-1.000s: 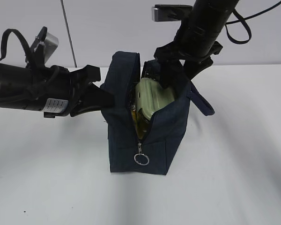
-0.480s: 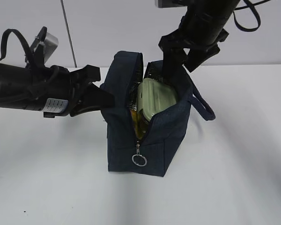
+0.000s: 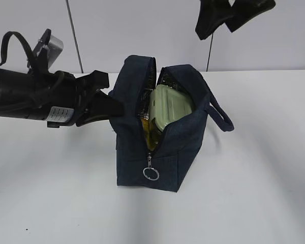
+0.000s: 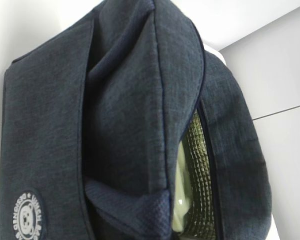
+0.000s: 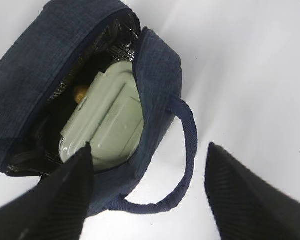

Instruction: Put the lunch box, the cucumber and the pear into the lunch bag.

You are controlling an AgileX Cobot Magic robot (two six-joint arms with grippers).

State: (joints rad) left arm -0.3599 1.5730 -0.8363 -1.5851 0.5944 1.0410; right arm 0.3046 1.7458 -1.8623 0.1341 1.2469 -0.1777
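Note:
The navy lunch bag [image 3: 168, 152] stands upright in mid-table with its top unzipped. Inside it the lunch box [image 3: 169, 109] lies tilted, its pale green lid [image 5: 105, 125] facing up. An orange-yellow bit of the pear [image 5: 80, 93] shows beside the box. The cucumber is hidden. My left gripper [image 3: 113, 107] is shut on the bag's left side at its strap [image 4: 130, 205]; its fingers are out of the left wrist view. My right gripper [image 3: 216, 31] hangs open high above the bag's right side, empty, and its fingers [image 5: 65, 200] frame the bag's other handle [image 5: 187, 145].
A metal ring pull [image 3: 151, 173] hangs from the zipper on the bag's near end. The right handle [image 3: 221, 117] loops out to the right. White tabletop [image 3: 264, 193] lies around the bag, and a pale wall stands behind it.
My right gripper has lifted out of the bag's mouth, up and to the right, leaving the lunch box inside. The left arm and the bag have stayed put.

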